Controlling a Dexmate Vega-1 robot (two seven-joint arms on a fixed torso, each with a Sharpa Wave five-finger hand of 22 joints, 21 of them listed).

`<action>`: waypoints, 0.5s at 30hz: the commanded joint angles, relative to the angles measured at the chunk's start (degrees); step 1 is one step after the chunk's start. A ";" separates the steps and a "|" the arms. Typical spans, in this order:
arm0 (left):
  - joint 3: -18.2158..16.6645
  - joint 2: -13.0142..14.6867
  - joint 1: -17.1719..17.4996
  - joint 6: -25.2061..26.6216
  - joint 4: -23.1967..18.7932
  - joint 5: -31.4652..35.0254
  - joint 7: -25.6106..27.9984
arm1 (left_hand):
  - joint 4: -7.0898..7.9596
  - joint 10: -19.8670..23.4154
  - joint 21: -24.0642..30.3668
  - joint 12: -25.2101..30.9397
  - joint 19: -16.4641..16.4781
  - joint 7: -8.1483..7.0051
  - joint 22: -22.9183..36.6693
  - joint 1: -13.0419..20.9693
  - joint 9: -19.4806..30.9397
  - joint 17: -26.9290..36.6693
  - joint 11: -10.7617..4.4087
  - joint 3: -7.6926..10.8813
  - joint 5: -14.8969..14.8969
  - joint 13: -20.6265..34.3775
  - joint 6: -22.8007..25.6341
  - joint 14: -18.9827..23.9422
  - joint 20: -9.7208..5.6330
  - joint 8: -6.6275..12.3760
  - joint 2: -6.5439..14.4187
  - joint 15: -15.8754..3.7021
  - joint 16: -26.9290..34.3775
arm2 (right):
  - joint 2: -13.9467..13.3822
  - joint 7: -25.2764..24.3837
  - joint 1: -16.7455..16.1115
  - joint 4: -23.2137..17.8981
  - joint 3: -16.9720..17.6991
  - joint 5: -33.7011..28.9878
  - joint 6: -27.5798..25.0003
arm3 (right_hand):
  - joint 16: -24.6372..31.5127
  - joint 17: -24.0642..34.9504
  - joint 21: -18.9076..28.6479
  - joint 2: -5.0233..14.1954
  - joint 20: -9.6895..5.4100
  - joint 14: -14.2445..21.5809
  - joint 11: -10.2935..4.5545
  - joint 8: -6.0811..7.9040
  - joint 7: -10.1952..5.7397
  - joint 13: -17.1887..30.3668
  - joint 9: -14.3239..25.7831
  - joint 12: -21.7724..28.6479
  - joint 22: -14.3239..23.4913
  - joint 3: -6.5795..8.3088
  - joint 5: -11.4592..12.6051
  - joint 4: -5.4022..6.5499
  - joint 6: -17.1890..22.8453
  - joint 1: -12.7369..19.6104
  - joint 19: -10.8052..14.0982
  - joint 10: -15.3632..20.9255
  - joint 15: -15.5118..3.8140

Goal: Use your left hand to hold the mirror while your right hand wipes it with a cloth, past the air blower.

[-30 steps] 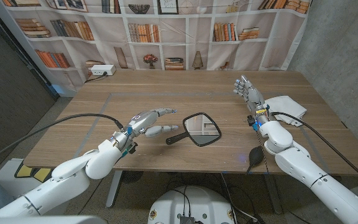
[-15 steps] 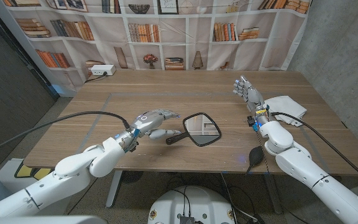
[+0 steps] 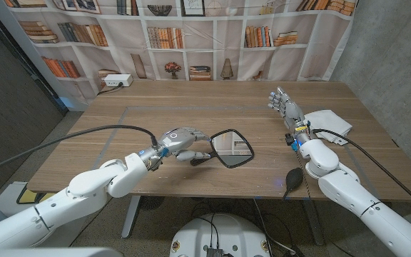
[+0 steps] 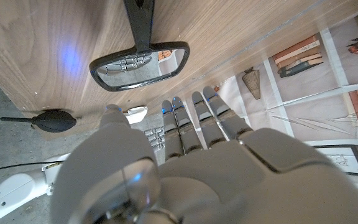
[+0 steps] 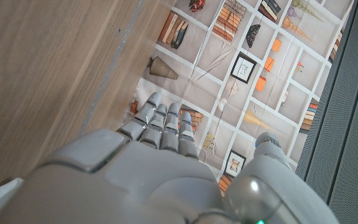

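On wooden table (image 3: 155,100), bookshelf backdrop (image 3: 191,36) behind; both hands' fingers spread, holding nothing.

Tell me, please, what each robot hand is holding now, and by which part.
Nothing is held. The left robot hand hovers over the mirror handle, fingers extended. The right robot hand is empty, beside the cloth.

Left hand (image 3: 180,138) is reaching toward two o'clock from the seven o'clock corner, fingers extended and apart, gripping nothing. Right hand (image 3: 284,103) is standing upright toward twelve o'clock, fingers straight, likewise holding nothing.
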 commanded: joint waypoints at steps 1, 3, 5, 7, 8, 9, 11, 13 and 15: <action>5.61 -1.11 -4.93 0.86 0.72 5.44 -3.77 | -0.10 0.73 -0.11 0.32 -0.20 -0.32 0.07 0.63 0.21 0.15 -0.12 0.43 -0.16 0.10 0.94 0.43 -0.86 0.31 -0.20 -4.67 0.16 | -0.75 0.98 -1.28 -0.12 1.14 1.55 0.69 | -0.14 0.15 -0.45 0.50 -0.61 0.15 0.08 -0.01 -0.05 0.05 0.17 0.02 0.24 -0.21 -0.09 -0.19 0.46 0.46 0.48 0.50 0.18; 6.40 -1.52 -5.61 0.90 1.25 6.13 -4.07 | -0.14 0.86 -0.16 0.31 -0.25 -0.36 0.07 0.74 0.20 0.14 -0.34 0.56 -0.14 0.10 1.05 0.38 -0.85 0.29 -0.20 -4.66 0.08 | -1.04 1.06 -1.56 -0.19 1.36 1.37 1.00 | -0.14 0.15 -0.51 0.51 -0.58 0.16 0.12 -0.03 -0.05 0.05 0.17 0.01 0.24 -0.24 -0.09 -0.20 0.43 0.46 0.50 0.51 0.22; 7.02 -2.03 -6.24 0.83 1.90 5.91 -4.55 | -0.17 0.96 -0.20 0.30 -0.30 -0.42 0.06 0.85 0.20 0.13 -0.32 0.66 -0.13 0.10 1.15 0.36 -0.83 0.28 -0.19 -4.75 0.03 | -1.18 0.97 -1.84 -0.44 1.65 1.66 0.85 | -0.14 0.15 -0.56 0.52 -0.58 0.15 0.15 -0.03 -0.05 0.05 0.17 0.01 0.24 -0.26 -0.10 -0.20 0.43 0.46 0.49 0.51 0.19; 7.68 -2.62 -7.15 0.43 2.94 4.87 -5.56 | -0.22 1.00 -0.24 0.26 -0.33 -0.43 0.06 0.97 0.20 0.12 -0.32 0.78 -0.11 0.10 1.29 0.30 -0.86 0.28 -0.19 -4.83 -0.04 | -1.23 1.02 -1.99 -0.46 1.87 1.93 0.84 | -0.15 0.15 -0.61 0.52 -0.58 0.14 0.03 -0.02 -0.04 0.05 0.18 0.00 0.25 -0.29 -0.10 -0.20 0.46 0.44 0.51 0.50 0.16; 8.14 -2.90 -7.53 0.56 3.34 5.40 -5.69 | -0.25 1.05 -0.29 0.24 -0.40 -0.43 0.06 1.06 0.19 0.11 -0.23 0.87 -0.09 0.10 1.37 0.29 -0.89 0.27 -0.19 -4.84 -0.08 | -1.31 1.26 -1.97 -0.25 1.89 1.85 1.11 | -0.16 0.15 -0.64 0.52 -0.60 0.13 0.03 -0.03 -0.05 0.05 0.18 0.00 0.25 -0.30 -0.10 -0.21 0.45 0.45 0.54 0.50 0.15; 8.57 -3.20 -7.92 0.65 3.78 5.69 -5.88 | -0.26 1.08 -0.29 0.23 -0.39 -0.40 0.05 1.11 0.19 0.11 -0.23 0.92 -0.09 0.09 1.40 0.29 -0.89 0.25 -0.19 -4.83 -0.09 | -1.25 1.24 -2.02 -0.25 2.01 2.14 1.00 | -0.15 0.15 -0.67 0.53 -0.56 0.15 0.10 -0.02 -0.03 0.04 0.18 0.00 0.25 -0.32 -0.10 -0.21 0.47 0.45 0.54 0.50 0.15; 9.29 -3.68 -8.77 0.53 4.54 5.40 -6.80 | -0.30 1.18 -0.38 0.19 -0.52 -0.35 0.05 1.24 0.18 0.10 -0.27 1.07 -0.06 0.09 1.65 0.30 -0.94 0.28 -0.18 -4.83 -0.14 | -1.24 1.51 -2.01 -0.01 2.13 2.47 1.08 | -0.14 0.15 -0.72 0.56 -0.57 0.18 0.15 -0.03 -0.04 0.04 0.18 0.01 0.25 -0.33 -0.10 -0.22 0.47 0.46 0.56 0.53 0.12; 9.98 -4.01 -9.43 0.20 5.29 5.38 -7.00 | -0.30 1.56 -0.45 0.25 -0.58 -0.42 0.04 1.35 0.18 0.10 -0.23 1.27 -0.03 0.09 1.83 0.33 -0.94 0.25 -0.11 -4.75 -0.19 | -1.33 1.70 -1.99 0.08 2.16 2.59 0.98 | -0.14 0.15 -0.77 0.58 -0.56 0.19 0.11 -0.02 -0.07 0.04 0.18 -0.01 0.25 -0.35 -0.10 -0.23 0.50 0.49 0.60 0.50 0.13; 10.67 -4.34 -10.06 -0.18 5.99 5.51 -6.99 | -0.29 1.58 -0.47 0.19 -0.55 -0.41 0.04 1.42 0.18 0.10 -0.21 1.41 -0.01 0.09 2.10 0.51 -0.94 0.28 -0.08 -4.78 -0.16 | -1.41 1.82 -1.99 0.09 2.18 2.65 0.92 | -0.16 0.15 -0.84 0.60 -0.58 0.14 0.02 -0.03 -0.04 0.04 0.18 -0.01 0.25 -0.38 -0.10 -0.24 0.50 0.49 0.62 0.50 0.15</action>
